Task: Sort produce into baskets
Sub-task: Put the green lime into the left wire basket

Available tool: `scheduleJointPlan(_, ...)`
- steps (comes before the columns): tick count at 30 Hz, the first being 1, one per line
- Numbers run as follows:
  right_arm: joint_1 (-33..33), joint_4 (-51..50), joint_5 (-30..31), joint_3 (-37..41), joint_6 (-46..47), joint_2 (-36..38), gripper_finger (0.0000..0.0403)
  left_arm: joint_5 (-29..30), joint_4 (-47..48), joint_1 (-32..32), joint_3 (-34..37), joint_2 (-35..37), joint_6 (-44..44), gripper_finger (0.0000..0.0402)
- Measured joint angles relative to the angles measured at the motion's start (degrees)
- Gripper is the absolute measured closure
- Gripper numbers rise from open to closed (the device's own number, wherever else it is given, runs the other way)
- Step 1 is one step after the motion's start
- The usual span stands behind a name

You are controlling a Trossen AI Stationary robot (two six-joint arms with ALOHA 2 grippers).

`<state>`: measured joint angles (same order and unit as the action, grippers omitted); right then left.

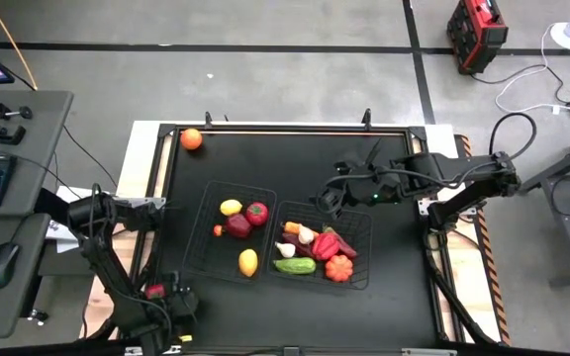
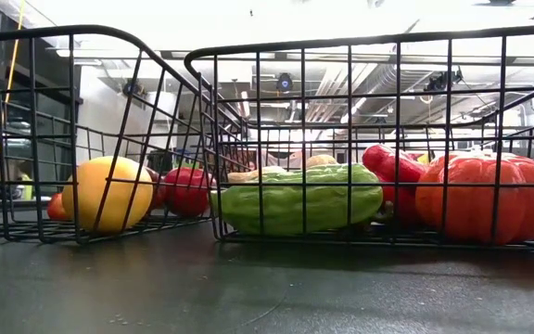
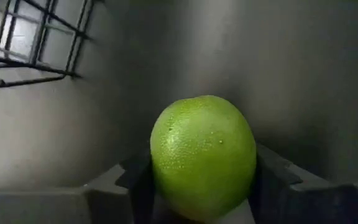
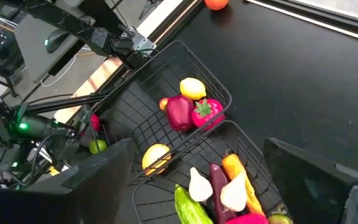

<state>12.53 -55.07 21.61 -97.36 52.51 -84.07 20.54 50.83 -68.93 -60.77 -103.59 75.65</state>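
A green lime (image 3: 202, 152) sits between the fingers of my left gripper (image 3: 204, 193), which is shut on it at the table's near left corner (image 1: 171, 302), outside the baskets. The left basket (image 1: 216, 188) holds two lemons (image 1: 248, 262), a red fruit with a green top (image 1: 256, 212) and a dark red piece. The right basket (image 1: 364, 213) holds a cucumber (image 2: 295, 199), a pumpkin (image 2: 485, 199), red peppers, garlic and a carrot. An orange (image 1: 192, 139) lies on the table at the far left. My right gripper (image 4: 207, 186) hangs open above the right basket (image 1: 327, 201), touching nothing. My left gripper pinches the lime between its two fingers, one on each of two opposite sides (image 3: 159, 177). The fingers (image 3: 126, 186) come from above, slanting steeply down. Whether the lime rests on the table or is lifted, I cannot tell.
The black table top (image 1: 295, 158) is bare along its far edge apart from the orange. A corner of the left basket's wire wall (image 3: 36, 43) stands close beside the lime. A desk with keyboard and mouse (image 1: 3, 262) stands left of the table.
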Motion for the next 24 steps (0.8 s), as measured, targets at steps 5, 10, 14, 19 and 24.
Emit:
scheduleJointPlan(5, 0.0, 0.0, 0.0, 0.0, 0.0, 0.0, 0.0049, 0.9, 0.0, 0.0, 0.0, 0.0, 2.3, 0.0241)
scheduleJointPlan(10, 0.0, 0.0, -0.3, 0.0, 0.0, 0.0, 0.0049, -1.7, -0.4, -0.1, -1.9, 3.3, 3.1, 0.0241)
scheduleJointPlan(14, 0.0, 0.0, -0.4, 0.0, -0.4, 0.0, 0.0049, 0.4, -3.0, -1.2, -5.3, 11.9, -3.7, 0.0241)
scheduleJointPlan(19, 0.0, 0.0, -0.4, 0.0, -1.5, 0.0, 0.0049, 16.0, 3.4, 1.4, -7.7, 23.8, -6.3, 0.0241)
scheduleJointPlan(24, 0.0, 0.0, 1.8, 0.0, -1.5, 0.0, 0.0049, 20.1, 12.7, 13.6, -7.6, 29.7, -12.5, 0.0240)
